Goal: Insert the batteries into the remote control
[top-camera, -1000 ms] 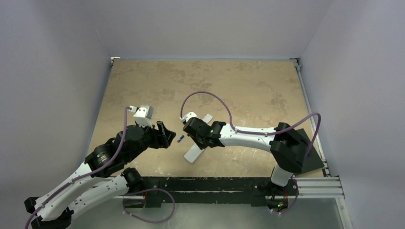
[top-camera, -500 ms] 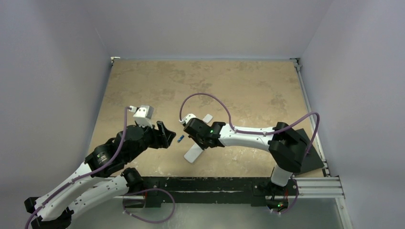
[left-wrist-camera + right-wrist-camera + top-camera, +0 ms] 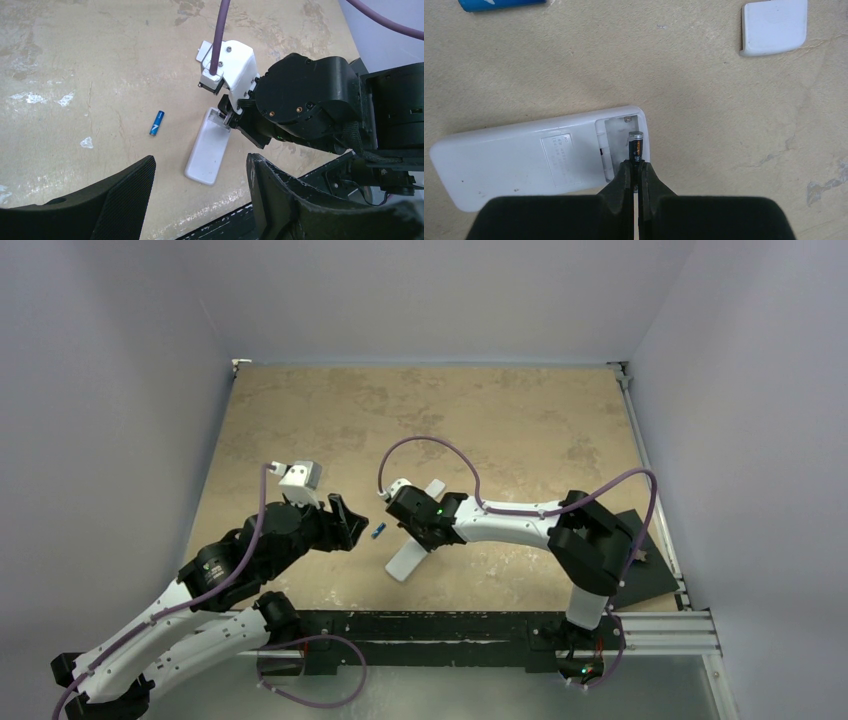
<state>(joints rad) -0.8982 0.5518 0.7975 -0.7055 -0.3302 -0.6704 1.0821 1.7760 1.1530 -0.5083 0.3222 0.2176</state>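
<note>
The white remote control (image 3: 524, 160) lies back up on the table, its battery compartment (image 3: 621, 142) open at one end. It also shows in the top view (image 3: 405, 562) and in the left wrist view (image 3: 207, 152). My right gripper (image 3: 636, 170) is shut on the dark battery (image 3: 636, 145) and holds it over the open compartment. The blue battery (image 3: 157, 123) lies loose on the table left of the remote, also in the top view (image 3: 378, 532) and the right wrist view (image 3: 499, 4). My left gripper (image 3: 200, 180) is open and empty, left of the blue battery.
The small white square cover piece (image 3: 774, 27) lies on the table beyond the remote, also in the top view (image 3: 434, 487). A black plate (image 3: 645, 570) sits at the table's right edge. A black rail (image 3: 450, 630) runs along the near edge.
My right arm has shifted slightly left and its elbow has folded in; the gripper stays over the remote's end. The left arm has not moved.
</note>
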